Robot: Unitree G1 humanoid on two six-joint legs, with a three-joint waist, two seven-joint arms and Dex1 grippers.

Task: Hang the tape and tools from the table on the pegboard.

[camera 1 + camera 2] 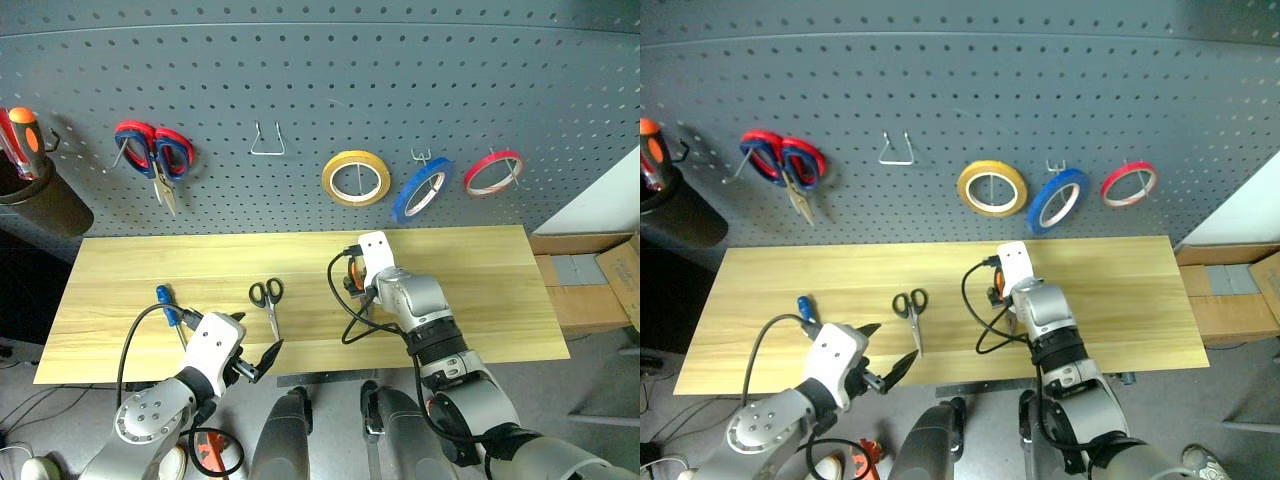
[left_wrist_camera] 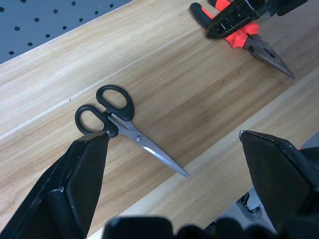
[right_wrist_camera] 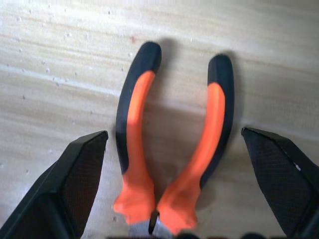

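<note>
My right gripper [image 3: 172, 174] hangs over the pliers [image 3: 172, 149], fingers spread wide to either side of the orange-and-black handles, gripping nothing. The pliers lie flat on the table [image 1: 480, 270], handles toward the pegboard [image 1: 320, 110], nose toward the table's front edge; the nose shows beside my wrist in the head views. My left gripper [image 1: 255, 350] hovers wide open near the front edge, tilted down toward the black-handled scissors [image 1: 268, 300], whose blades point at that edge. The blue-handled screwdriver [image 1: 166, 304] lies left of the scissors. Blue tape [image 1: 422, 190] hangs on the pegboard.
</note>
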